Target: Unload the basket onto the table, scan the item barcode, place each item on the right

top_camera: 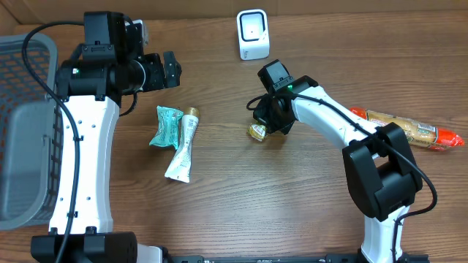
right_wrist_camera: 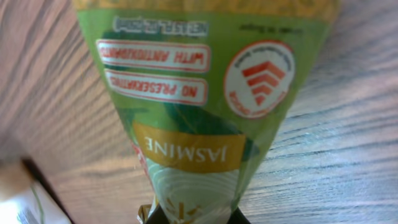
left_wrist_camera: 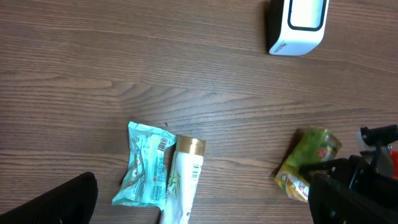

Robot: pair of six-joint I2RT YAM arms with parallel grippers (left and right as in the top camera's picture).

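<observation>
Jasmine packet (top_camera: 257, 131) | at tabletop (top_camera: 292, 212) centre, 6 o'clock from the scanner (top_camera: 253, 34) | right pincer (top_camera: 267, 123) clamped on its end; left pincer (top_camera: 172, 69) wide open | we judge: grasp made, lift and barcode presentation left.

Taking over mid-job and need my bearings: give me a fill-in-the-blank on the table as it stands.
The right pincer is shut on the ___ packet. Its label reads ___. The teal pouch lies beside the white ___. The left pincer is ___.
Missing: green; jasmine; tube; open.
</observation>
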